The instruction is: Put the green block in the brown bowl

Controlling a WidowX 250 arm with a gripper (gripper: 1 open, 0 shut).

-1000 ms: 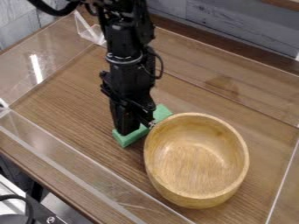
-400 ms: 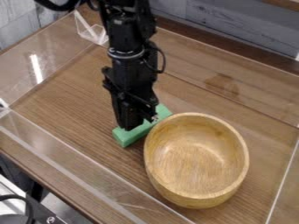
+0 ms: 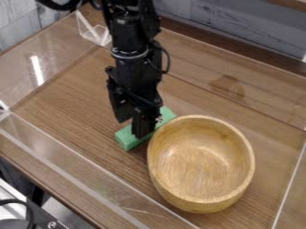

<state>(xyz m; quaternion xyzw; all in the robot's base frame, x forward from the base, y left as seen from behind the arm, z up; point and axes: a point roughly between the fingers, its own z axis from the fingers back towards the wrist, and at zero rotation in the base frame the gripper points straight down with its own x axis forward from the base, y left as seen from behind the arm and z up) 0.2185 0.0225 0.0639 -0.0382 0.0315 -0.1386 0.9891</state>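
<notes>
Green block: lying flat on the wooden desk, just beside the brown bowl's left rim, outside it. Gripper: pointing straight down onto the block, black arm rising behind; whether its jaws are standing apart or pinching the block cannot be told.

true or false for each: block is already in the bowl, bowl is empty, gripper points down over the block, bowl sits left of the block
1. The green block is in the brown bowl. False: it lies on the table beside the bowl's rim.
2. The bowl is empty. True.
3. The gripper points down over the block. True.
4. The bowl sits left of the block. False: it is to the block's right in the picture.
</notes>
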